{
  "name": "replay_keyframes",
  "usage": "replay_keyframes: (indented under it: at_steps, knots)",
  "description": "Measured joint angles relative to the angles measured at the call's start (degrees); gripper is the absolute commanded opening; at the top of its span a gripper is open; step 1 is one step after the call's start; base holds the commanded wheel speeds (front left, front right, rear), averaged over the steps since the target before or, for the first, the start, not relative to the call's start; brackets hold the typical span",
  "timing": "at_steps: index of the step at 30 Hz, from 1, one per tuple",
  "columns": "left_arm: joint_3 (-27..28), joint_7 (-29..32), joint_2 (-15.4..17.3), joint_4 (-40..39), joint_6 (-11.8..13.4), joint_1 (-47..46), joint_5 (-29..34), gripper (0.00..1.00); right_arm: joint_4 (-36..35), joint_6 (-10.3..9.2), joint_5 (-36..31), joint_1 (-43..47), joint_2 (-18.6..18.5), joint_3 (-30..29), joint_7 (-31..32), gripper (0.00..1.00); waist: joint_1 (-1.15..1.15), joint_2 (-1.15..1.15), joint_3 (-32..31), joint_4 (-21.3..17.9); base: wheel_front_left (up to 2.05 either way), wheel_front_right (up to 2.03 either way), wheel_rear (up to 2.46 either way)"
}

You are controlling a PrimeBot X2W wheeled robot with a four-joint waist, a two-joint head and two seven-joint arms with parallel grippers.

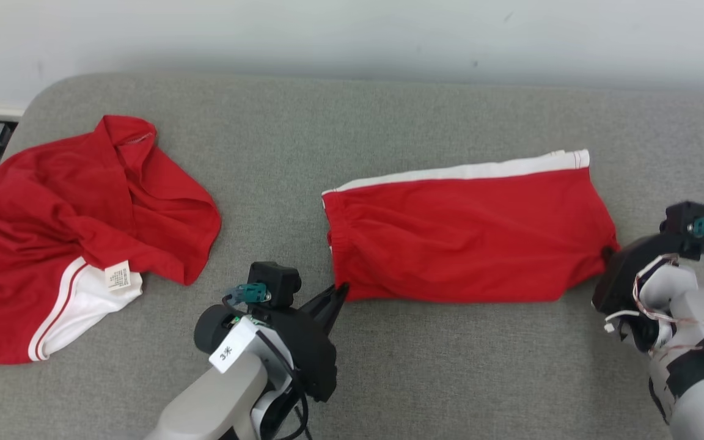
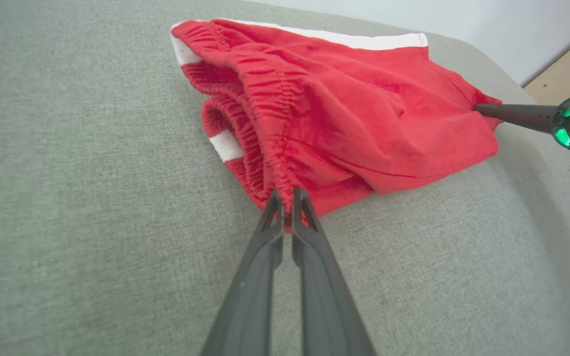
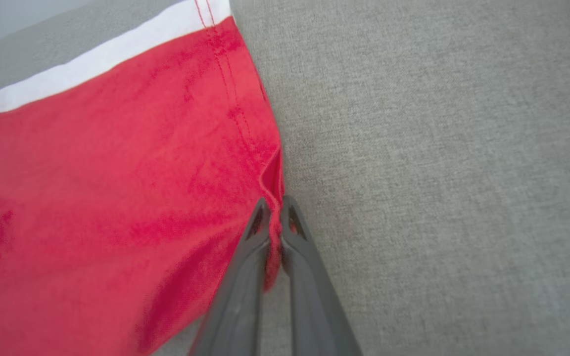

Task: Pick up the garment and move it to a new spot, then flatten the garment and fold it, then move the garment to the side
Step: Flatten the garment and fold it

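Red knit shorts with a white side stripe and gathered elastic waistband: lying doubled lengthwise, fairly flat, centre-right on the grey woven upholstered pad, waistband toward the robot's left, leg hems toward its right, stripe along the far edge. Left pincer: clenched on the near corner of the waistband, tips touching the pad's level, cloth bunched between them. Right pincer: clenched on the near corner of the leg hem, only a thin pleat of cloth caught between the fingers. So the shorts span between the two pincers, each holding one near corner, far edge free. Risks, as judged: the right-hand pinch looks shallow, and a pull or lift could slide the hem out. Cannot tell whether the left grip holds both waistband layers; if only the upper, the lower would sag and the fold open. Uneven raising would skew the stripe edge, and dragging over the coarse weave could rumple it. Well apart to the left, a second crumpled red garment with white trim; a sideways move that way might land on it.
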Motion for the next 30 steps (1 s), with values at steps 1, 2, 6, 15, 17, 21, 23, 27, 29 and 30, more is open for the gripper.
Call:
replay_keyframes:
  at_steps: [1,2,6,15,17,21,23,27,29,30]
  knots:
    - [-0.3,-0.2,0.5,0.0,-0.2,0.2,0.2,0.0,-0.1,0.41,0.1,0.6,0.1,0.0,-0.1,0.0,0.0,0.0,-0.5,-0.1,0.0,0.0,0.0]
    - [-0.5,-0.2,1.0,0.0,-0.5,0.4,0.2,0.0,-0.3,0.66,0.1,1.3,0.3,0.0,-0.4,0.0,0.0,0.0,-0.9,-0.2,0.0,0.0,0.0]
    - [-0.9,-1.0,2.8,-0.2,-1.4,2.0,0.2,0.0,-1.3,1.45,0.1,3.7,1.3,0.3,-1.3,0.0,0.0,0.0,-2.5,-0.5,0.0,0.0,0.0]
    - [-3.4,-2.5,7.6,-2.4,-3.0,8.6,0.2,0.0,-6.6,2.82,1.0,15.6,3.9,0.2,-5.0,0.0,-0.01,0.0,-8.3,-2.3,0.0,0.0,0.0]
    - [-3.5,-2.8,8.9,-2.9,-3.0,10.4,0.0,0.0,-8.5,2.83,1.1,18.6,4.7,0.4,-5.6,0.0,-0.01,0.0,-9.6,-2.9,0.0,0.0,0.0]
    - [-3.9,-3.2,11.1,-4.1,-3.0,13.4,-0.4,0.0,-12.8,2.86,1.1,23.3,5.3,1.0,-6.2,0.0,-0.01,-0.01,-11.7,-4.6,0.0,0.0,0.0]
    - [-4.0,-3.3,11.7,-4.9,-3.1,14.5,-0.5,0.0,-14.4,2.83,1.1,25.0,5.4,1.0,-6.2,0.0,-0.01,0.0,-12.4,-5.6,0.0,0.0,0.0]
    - [-4.5,-3.2,12.3,-5.8,-3.4,15.7,-0.7,0.0,-17.0,2.56,1.1,27.9,5.4,1.0,-5.9,0.0,-0.01,-0.01,-13.6,-7.6,0.0,0.0,0.0]
    - [-4.7,-3.1,12.3,-6.2,-3.4,15.7,-0.7,0.0,-18.5,2.3,1.6,29.4,5.4,0.3,-5.6,0.0,-0.01,-0.01,-14.1,-8.4,0.0,0.0,0.0]
    - [-4.8,-2.8,12.3,-6.3,-3.4,15.7,-0.7,0.1,-19.1,2.29,1.7,30.0,5.3,0.3,-5.4,0.35,-0.01,-0.01,-14.2,-8.6,0.0,0.0,0.0]
